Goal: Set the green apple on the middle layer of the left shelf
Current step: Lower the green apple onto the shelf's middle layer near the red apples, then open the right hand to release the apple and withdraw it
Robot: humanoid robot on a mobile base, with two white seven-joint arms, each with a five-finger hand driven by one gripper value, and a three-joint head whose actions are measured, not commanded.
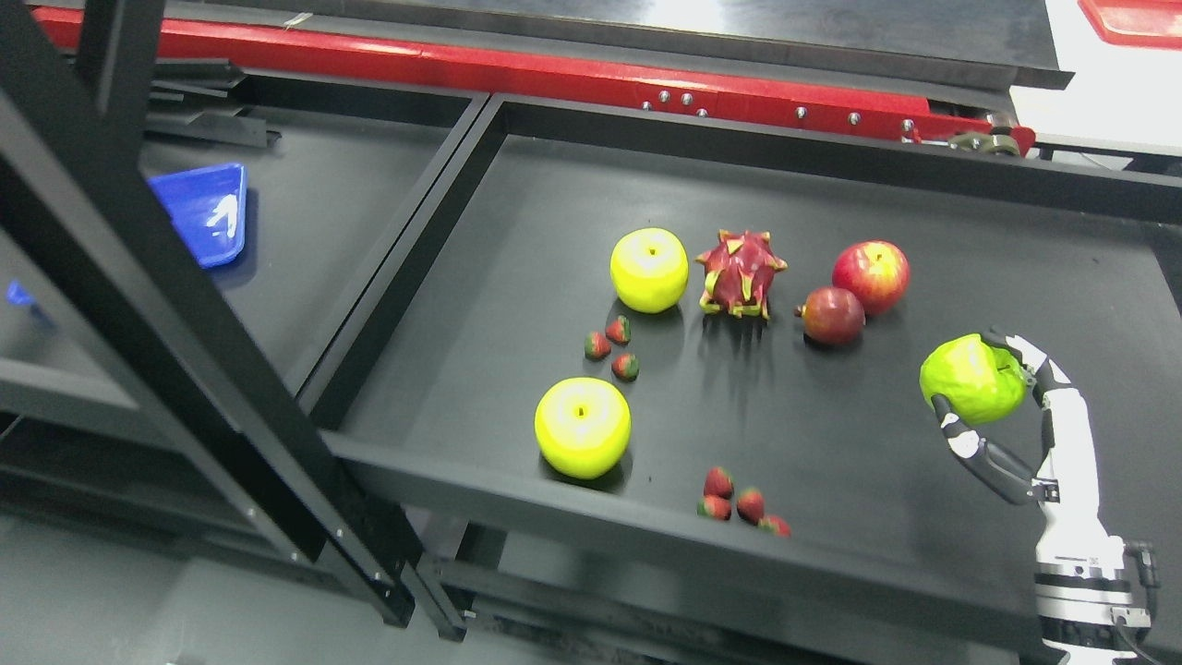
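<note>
The green apple (971,379) sits in the grasp of the right hand (1002,416), held over the right part of the dark tray (831,185), to the right of and nearer the camera than the dragon fruit (740,273). The hand rises from the lower right corner on a white forearm, wrist roughly upright, its fingers (965,441) curled around the apple from below and from the right side, so the fruit's left face shows freely while its right edge is covered. Whether the apple touches the tray floor or hangs just above it cannot be told. The left hand does not show. In the tray, just left of the dragon fruit, stands a yellow apple (649,269); just to the right of the dragon fruit lies a dark red pomegranate (833,315), with a red apple (871,275) touching or nearly touching it on its far right side. Three small strawberries (614,348) lie left of and below the dragon fruit, a second yellow apple (583,427) farther down near the tray's front wall, and another strawberry cluster (739,506) straight below the dragon fruit by that wall. Well to the left of the dragon fruit, a blue tray (205,212) rests in the neighbouring compartment, partly hidden behind a black frame post (157,305).
</note>
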